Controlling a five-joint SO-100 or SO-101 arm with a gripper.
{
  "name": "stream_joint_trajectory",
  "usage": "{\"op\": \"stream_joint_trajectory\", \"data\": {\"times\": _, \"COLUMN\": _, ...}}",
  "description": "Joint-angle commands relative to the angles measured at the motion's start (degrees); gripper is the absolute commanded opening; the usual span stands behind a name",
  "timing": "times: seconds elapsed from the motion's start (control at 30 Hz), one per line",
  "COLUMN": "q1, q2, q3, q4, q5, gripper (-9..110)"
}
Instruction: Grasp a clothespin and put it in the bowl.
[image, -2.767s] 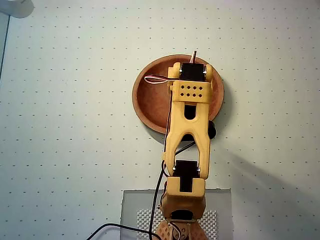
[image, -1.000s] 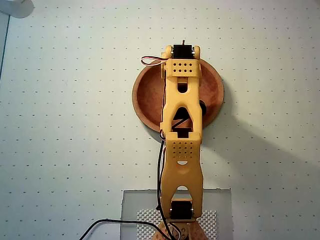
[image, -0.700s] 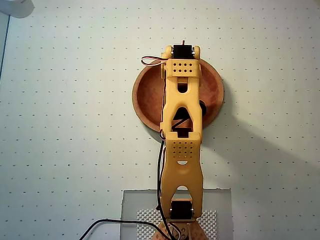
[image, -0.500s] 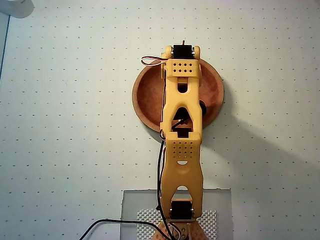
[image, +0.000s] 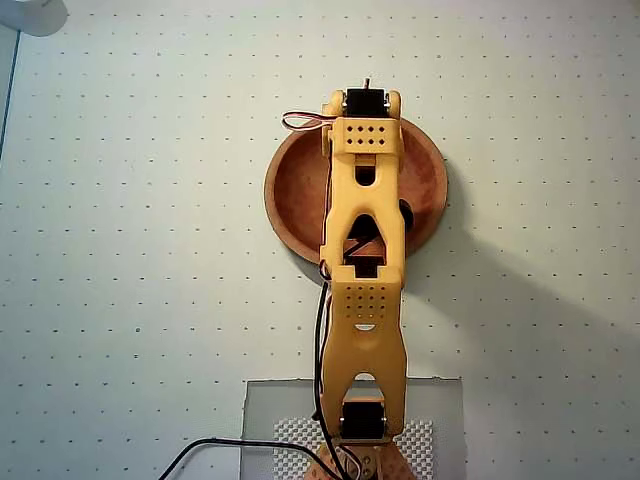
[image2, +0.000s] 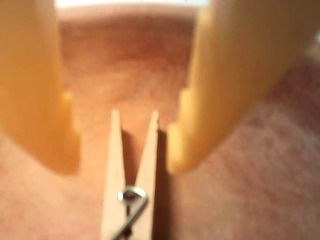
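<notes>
The wrist view shows the pale wooden clothespin (image2: 129, 185) lying flat on the reddish-brown floor of the bowl (image2: 240, 175), its metal spring near the lower edge. My gripper (image2: 122, 165) is open. One yellow finger stands on each side of the clothespin's tips, with a small gap on each side. In the overhead view the yellow arm (image: 365, 250) stretches over the round bowl (image: 290, 190) and hides the gripper and the clothespin beneath it.
The bowl rests on a pale dotted mat (image: 130, 250). A clear base plate (image: 270, 410) sits under the arm's base at the bottom edge, with a black cable (image: 230, 448) trailing left. A white object (image: 30, 15) is in the top-left corner.
Since 2.8 s ago the arm has unfolded and reached farther up over the bowl. Over the last second nothing visibly moves.
</notes>
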Motion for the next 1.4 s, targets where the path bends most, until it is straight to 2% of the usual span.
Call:
{"op": "stream_joint_trajectory", "data": {"times": 0.0, "q1": 0.53, "q2": 14.33, "q3": -1.85, "q4": 0.97, "q5": 0.26, "gripper": 11}}
{"op": "stream_joint_trajectory", "data": {"times": 0.3, "q1": 0.18, "q2": 32.96, "q3": 14.41, "q4": 0.44, "q5": 0.26, "gripper": 10}}
{"op": "stream_joint_trajectory", "data": {"times": 0.53, "q1": -0.18, "q2": 41.57, "q3": 21.8, "q4": 0.26, "q5": 0.97, "gripper": -5}}
{"op": "stream_joint_trajectory", "data": {"times": 0.8, "q1": -0.18, "q2": 54.58, "q3": 22.68, "q4": 0.09, "q5": 3.6, "gripper": -3}}
{"op": "stream_joint_trajectory", "data": {"times": 0.97, "q1": -1.32, "q2": 65.48, "q3": 22.68, "q4": 0.09, "q5": 17.31, "gripper": -3}}
{"op": "stream_joint_trajectory", "data": {"times": 1.13, "q1": -5.1, "q2": 78.66, "q3": 22.85, "q4": -0.35, "q5": 41.48, "gripper": -3}}
{"op": "stream_joint_trajectory", "data": {"times": 1.37, "q1": -5.01, "q2": 92.2, "q3": 25.66, "q4": -13.27, "q5": 66.36, "gripper": -3}}
